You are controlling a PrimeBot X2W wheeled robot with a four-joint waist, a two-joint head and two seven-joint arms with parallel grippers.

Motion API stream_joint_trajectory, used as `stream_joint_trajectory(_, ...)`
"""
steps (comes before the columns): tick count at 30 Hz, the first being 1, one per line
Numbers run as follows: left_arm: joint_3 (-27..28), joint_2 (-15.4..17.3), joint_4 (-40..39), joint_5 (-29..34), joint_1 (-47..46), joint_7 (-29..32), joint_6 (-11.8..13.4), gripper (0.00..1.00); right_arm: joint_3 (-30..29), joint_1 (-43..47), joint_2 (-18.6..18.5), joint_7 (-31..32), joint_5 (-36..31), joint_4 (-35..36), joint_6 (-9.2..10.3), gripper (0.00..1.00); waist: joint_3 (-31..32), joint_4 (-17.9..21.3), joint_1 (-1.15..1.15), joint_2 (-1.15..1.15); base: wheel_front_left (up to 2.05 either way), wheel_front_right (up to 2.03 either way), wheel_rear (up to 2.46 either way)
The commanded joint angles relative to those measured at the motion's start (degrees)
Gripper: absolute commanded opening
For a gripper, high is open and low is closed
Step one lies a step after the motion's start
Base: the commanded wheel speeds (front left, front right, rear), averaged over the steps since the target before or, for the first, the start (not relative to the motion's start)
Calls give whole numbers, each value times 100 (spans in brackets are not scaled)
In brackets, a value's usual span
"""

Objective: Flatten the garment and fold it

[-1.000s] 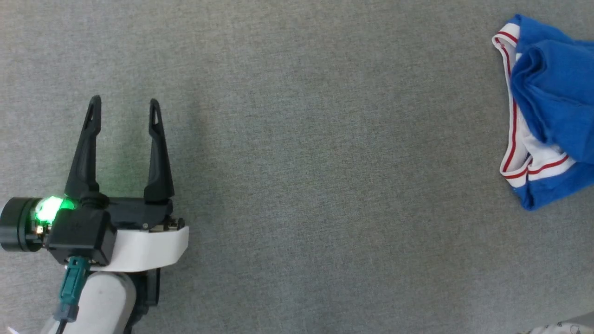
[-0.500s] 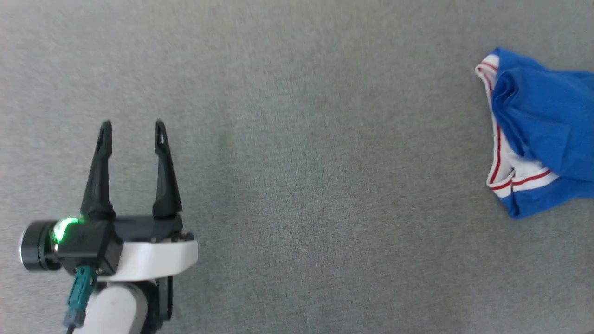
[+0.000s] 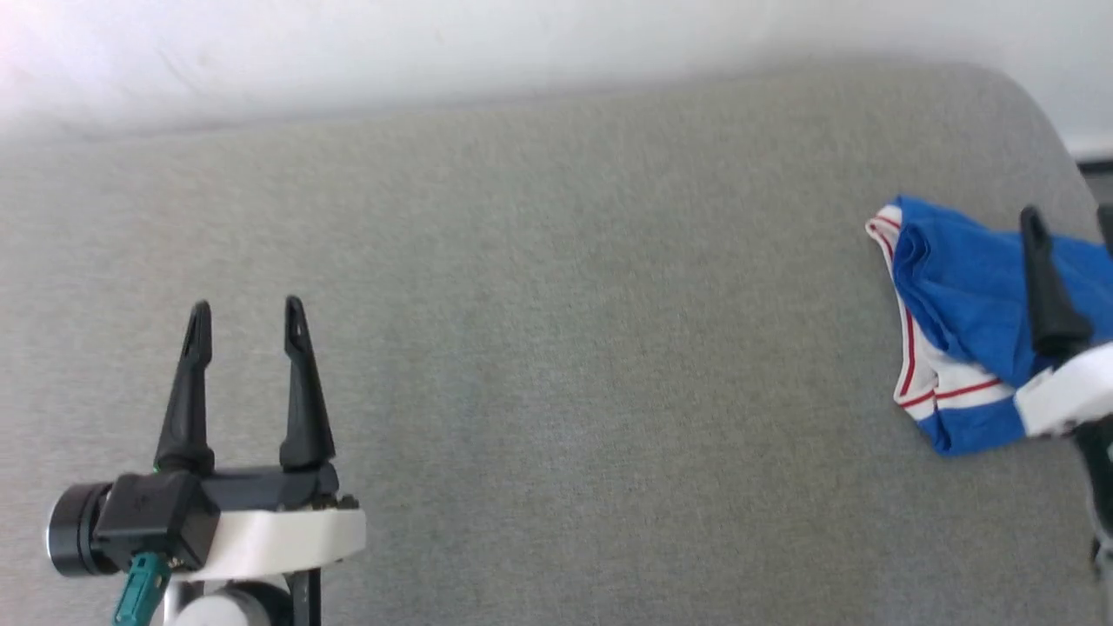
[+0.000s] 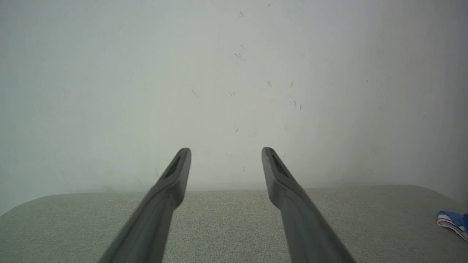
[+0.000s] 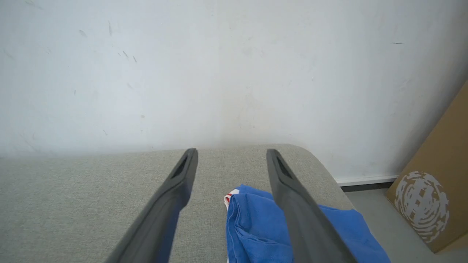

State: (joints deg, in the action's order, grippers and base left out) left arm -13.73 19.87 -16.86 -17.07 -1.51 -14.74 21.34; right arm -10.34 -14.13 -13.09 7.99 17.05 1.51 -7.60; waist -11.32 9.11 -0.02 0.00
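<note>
A wide grey upholstered surface [image 3: 556, 348] with a coarse woven texture runs across the head view, and its far right corner is rounded. Behind it stands a white wall [image 5: 219, 73], matt and flecked with small dark scuffs. At the right of the right wrist view, a brown cardboard box [image 5: 438, 190] printed with a pale round mottled mark stands on a grey floor [image 5: 376, 212], cut off by the frame edge.

The garment [image 3: 956, 278] lies crumpled in a heap near that rounded right corner. It is soft royal-blue jersey, with white bands edged by thin red stripes showing along its left side. Its right part runs out of the head view, and its folds hide any lettering. In the left wrist view a small piece of it [image 4: 451, 221] shows at the far right edge.

The left gripper [image 3: 247, 307] hangs over bare fabric at the lower left, well apart from the garment. Its two long, tapering dark fingers [image 4: 172, 182] are spread wide with nothing between them.

The right gripper [image 3: 1069, 213] is over the garment at the right edge, with one finger plain and the other clipped by the frame. In its own wrist view, this gripper [image 5: 232, 151] has its fingers equally wide apart and pinches nothing. The right-hand finger [image 5: 292, 204] crosses in front of the blue cloth [image 5: 252, 223]. It does not touch the cloth.
</note>
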Motion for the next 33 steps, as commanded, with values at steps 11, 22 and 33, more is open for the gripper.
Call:
stream_joint_trajectory(11,175,-398,202,-1,846,-26,-294,100,-20,1535,842,-651,-881,834,11,100,1145,-491,2,0,0,0,0)
stream_joint_trajectory(22,206,-766,733,-86,1574,-26,-526,100,108,2523,1018,-1012,-1129,425,11,100,1528,-537,2,0,0,0,0)
stream_joint_trajectory(33,373,-1002,1014,6,1658,-26,-794,100,279,2455,1020,-1153,-928,100,11,100,1538,-558,2,0,0,0,0)
